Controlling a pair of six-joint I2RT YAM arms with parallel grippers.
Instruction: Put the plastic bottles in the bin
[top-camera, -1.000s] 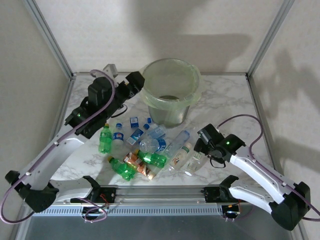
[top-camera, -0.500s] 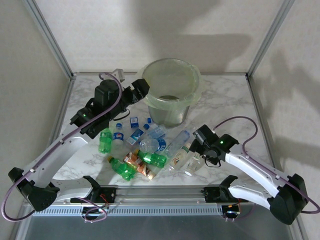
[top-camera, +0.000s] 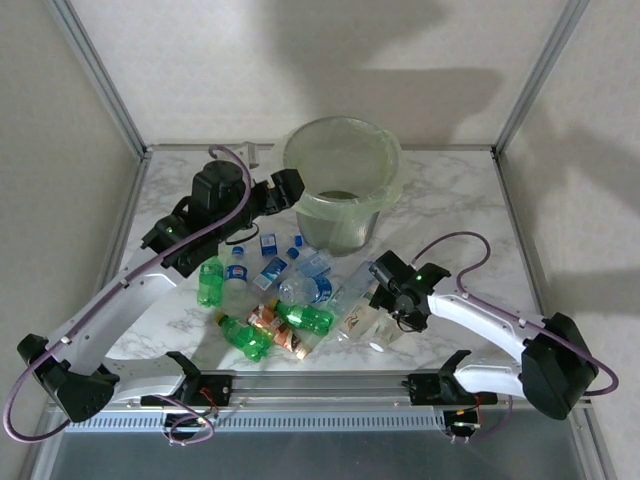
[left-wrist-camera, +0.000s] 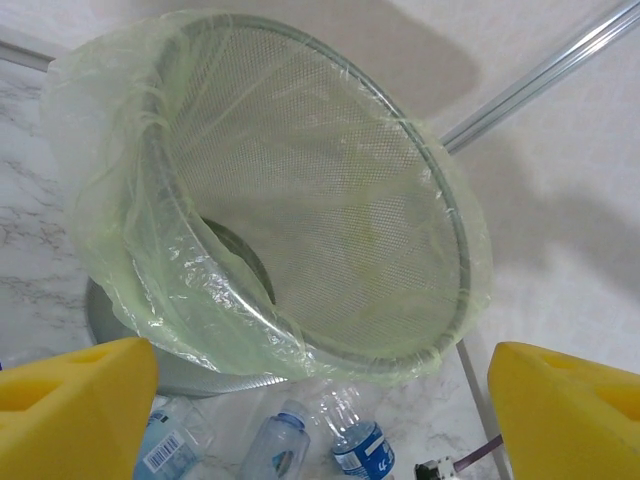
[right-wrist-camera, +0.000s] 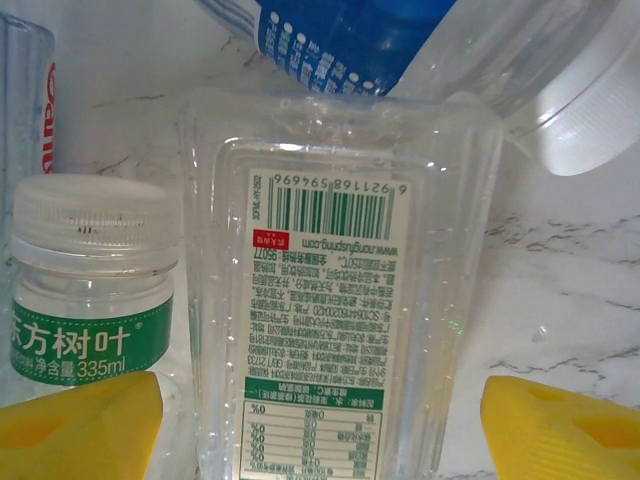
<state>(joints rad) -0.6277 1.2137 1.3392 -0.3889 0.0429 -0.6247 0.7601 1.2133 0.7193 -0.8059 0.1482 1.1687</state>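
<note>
My right claw (right-wrist-camera: 320, 400) is spread either side of a clear bottle (right-wrist-camera: 330, 290). My left claw (left-wrist-camera: 320, 360), also spread, faces the bin (left-wrist-camera: 300, 180).

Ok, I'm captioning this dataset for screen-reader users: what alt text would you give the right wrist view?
A clear flat-sided bottle lies on the marble table, barcode label facing the camera, framed between the yellow fingertips of the open right gripper. At image left is a white-capped bottle with a green label; a blue-labelled bottle lies above it in frame.
</note>
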